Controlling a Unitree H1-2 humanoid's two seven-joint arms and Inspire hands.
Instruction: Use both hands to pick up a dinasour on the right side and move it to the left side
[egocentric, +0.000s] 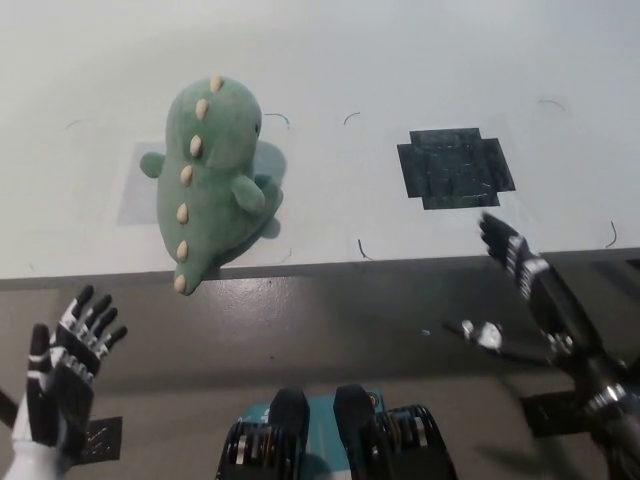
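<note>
A green plush dinosaur with cream spikes lies on the white table, left of centre, its tail tip reaching the table's front edge. No hand touches it. My black left hand hangs open at the lower left, off the table edge and well clear of the toy. At the lower right my black right hand is open too, fingers spread, just off the table's front edge and far from the dinosaur.
A black tape patch is stuck to the table right of centre. Thin pen marks ring the spots around the toy. A grey strip runs below the table's front edge.
</note>
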